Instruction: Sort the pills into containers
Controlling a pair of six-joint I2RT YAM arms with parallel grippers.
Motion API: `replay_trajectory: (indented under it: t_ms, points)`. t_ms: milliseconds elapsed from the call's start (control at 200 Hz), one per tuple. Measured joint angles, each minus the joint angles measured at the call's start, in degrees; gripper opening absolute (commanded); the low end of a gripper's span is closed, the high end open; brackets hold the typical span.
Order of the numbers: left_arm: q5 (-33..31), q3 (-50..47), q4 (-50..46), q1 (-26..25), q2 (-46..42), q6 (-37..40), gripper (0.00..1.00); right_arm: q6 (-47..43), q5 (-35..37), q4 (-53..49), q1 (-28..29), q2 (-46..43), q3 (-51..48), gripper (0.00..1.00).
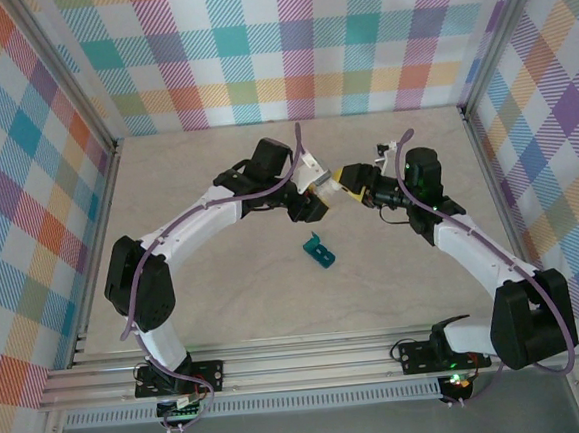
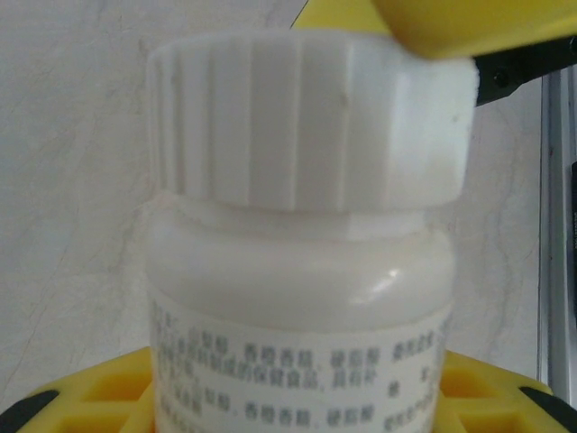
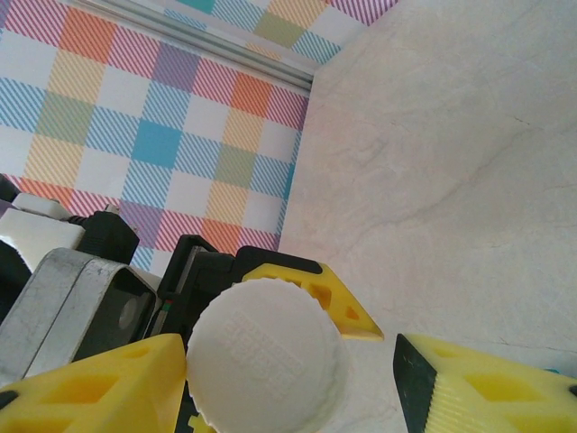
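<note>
My left gripper [image 1: 317,188] is shut on a small white bottle [image 2: 297,298] with a printed label and holds it above the middle of the table. Its ribbed white cap [image 3: 266,356] lies between the fingers of my right gripper [image 3: 288,365], which is open. One yellow finger [image 3: 99,388] touches the cap's side, and the other [image 3: 478,388] stands a gap away from it. From above, the two grippers meet tip to tip, with the right gripper [image 1: 347,180] on the right. The teal container lies on the table just in front of them. No pills can be seen.
The pale table [image 1: 225,292] is walled by checked panels on the left [image 1: 27,197], back [image 1: 286,46] and right [image 1: 566,155]. A metal rail [image 1: 301,361] runs along the near edge by the arm bases.
</note>
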Motion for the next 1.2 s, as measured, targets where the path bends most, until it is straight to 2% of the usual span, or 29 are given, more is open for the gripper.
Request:
replay_trajectory:
  t_ms: [860,1040,1200]
  points:
    - [0.15,0.35,-1.05,-0.04,0.76,0.22,0.00,0.59,-0.72,0.42,0.87,0.07,0.04,0.62]
    - [0.22,0.39,-1.05,-0.04,0.79,0.20,0.00,0.59,-0.96,0.44,1.42,1.22,0.22,0.55]
    - [0.35,0.39,-1.07,-0.04,0.76,0.13,0.00,0.46,-1.11,0.52,1.49,1.55,0.22,0.42]
